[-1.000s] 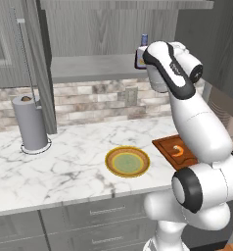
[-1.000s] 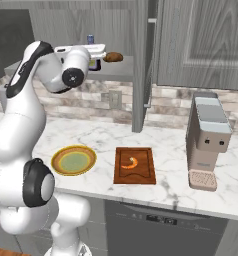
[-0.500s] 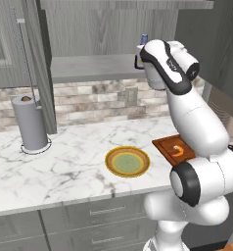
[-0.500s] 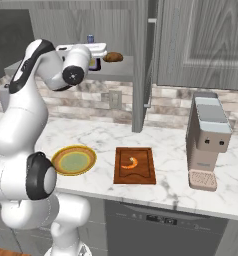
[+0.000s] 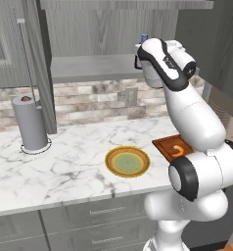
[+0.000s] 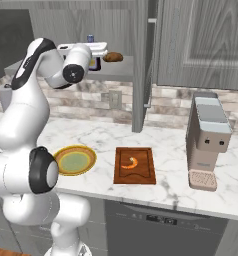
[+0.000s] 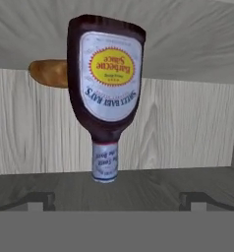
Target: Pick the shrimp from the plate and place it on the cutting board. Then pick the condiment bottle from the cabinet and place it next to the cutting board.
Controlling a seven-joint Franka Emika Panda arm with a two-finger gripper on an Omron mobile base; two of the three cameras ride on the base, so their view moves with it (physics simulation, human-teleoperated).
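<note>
Here, the white arm reaches up to the open cabinet [image 6: 141,60], its hand [image 7: 116,199] level with the grey shelf [image 5: 94,66] and its 2 fingertips [image 7: 38,199] spread wide, gripping nothing. The condiment bottle [image 7: 105,83] stands between the fingertips' lines but farther into the cabinet, not touched. In the hand view, which is rolled over, its long axis runs straight up and down the picture, with the bluish cap [image 7: 105,165] toward the bottom and the broad base toward the top; in the right base view the cap [image 6: 90,38] points up above the hand. A brown rounded lump [image 6: 112,57] lies on the shelf just right of the bottle, leaving little room on that side. The cabinet door [image 5: 40,68] stands open at the left, its edge hanging over the tabletop [image 5: 64,162].

Below, the shrimp [image 6: 131,162] lies curled on the cutting board [image 6: 135,166], near the tabletop's near edge. The plate [image 6: 75,160] sits just left of the board, apart from it. A paper towel roll [image 5: 30,122] stands far left, a coffee machine [image 6: 207,140] far right.
</note>
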